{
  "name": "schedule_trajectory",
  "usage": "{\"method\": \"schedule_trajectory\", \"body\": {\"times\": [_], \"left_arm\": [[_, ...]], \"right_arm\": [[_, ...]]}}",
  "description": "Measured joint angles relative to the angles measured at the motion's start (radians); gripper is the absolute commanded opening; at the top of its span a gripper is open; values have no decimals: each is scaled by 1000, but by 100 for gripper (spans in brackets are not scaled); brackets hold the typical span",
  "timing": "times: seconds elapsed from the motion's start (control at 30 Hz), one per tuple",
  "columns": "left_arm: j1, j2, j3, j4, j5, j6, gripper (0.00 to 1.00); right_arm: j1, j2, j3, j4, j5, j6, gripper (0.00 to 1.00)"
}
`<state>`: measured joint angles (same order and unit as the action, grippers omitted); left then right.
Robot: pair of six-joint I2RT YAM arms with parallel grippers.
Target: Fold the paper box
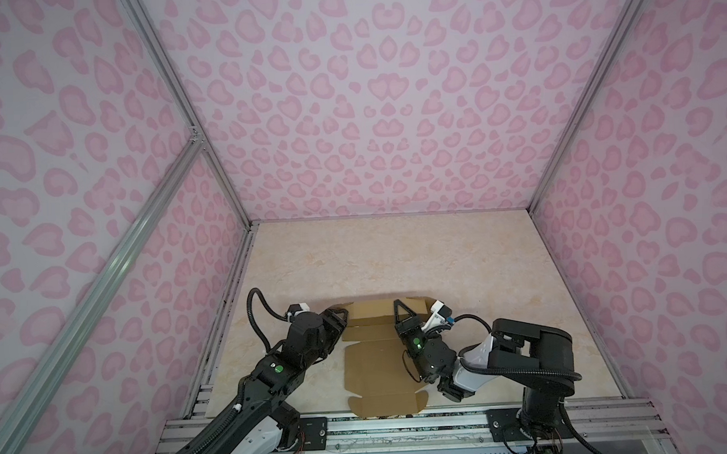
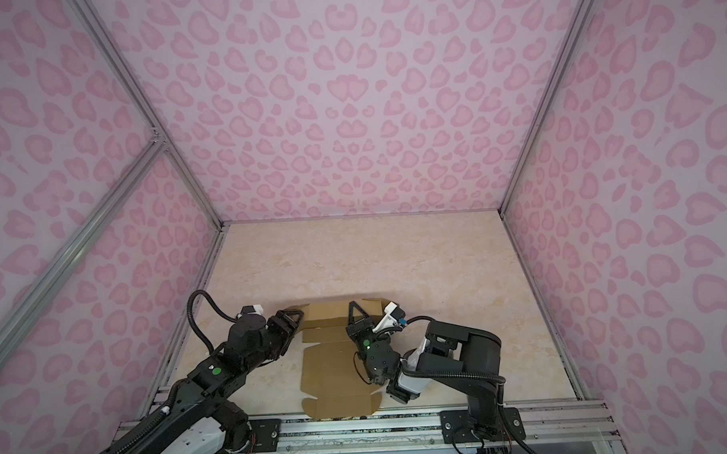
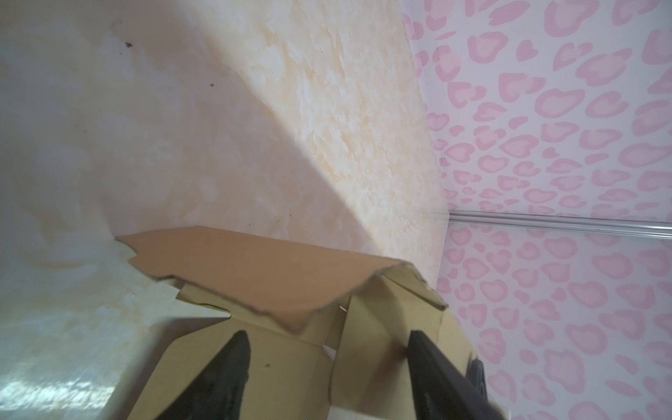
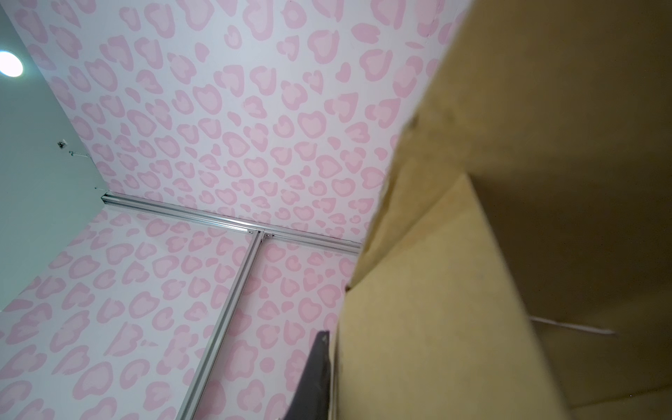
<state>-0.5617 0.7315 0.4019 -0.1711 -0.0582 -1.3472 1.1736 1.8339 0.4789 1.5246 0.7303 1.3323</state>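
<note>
A pale cream, marble-patterned counter (image 1: pixel 396 252) is enclosed on three sides by tall white wall panels printed with pink heart-shaped leopard spots (image 1: pixel 370 103). The panels are joined by silver aluminium frame rails (image 1: pixel 183 105), seen in both top views. A slotted metal base rail (image 1: pixel 402 426) runs along the near edge. A round ceiling light (image 4: pixel 10 64) is seen glowing from the right wrist view.
</note>
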Motion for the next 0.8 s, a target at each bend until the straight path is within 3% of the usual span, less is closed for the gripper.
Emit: {"method": "schedule_trajectory", "body": {"times": [0.33,0.53,0.63,0.7,0.8], "left_arm": [[4,-73,101,-144,-72,111,77],[8,-88,120,-207,-140,281,84],[11,-94,120,-225,-193,381,88],[11,-94,119,-220,-226,443,97],[12,-85,108,-206,-277,516,99]], "right_arm": [[-72,-57,-78,11,-47,21,9],[-97,-87,-118,19,-77,38,9],[-114,-102,-138,19,-88,45,9],[-124,-109,-145,19,-94,46,9],[-135,-118,-148,16,-104,62,10]]}}
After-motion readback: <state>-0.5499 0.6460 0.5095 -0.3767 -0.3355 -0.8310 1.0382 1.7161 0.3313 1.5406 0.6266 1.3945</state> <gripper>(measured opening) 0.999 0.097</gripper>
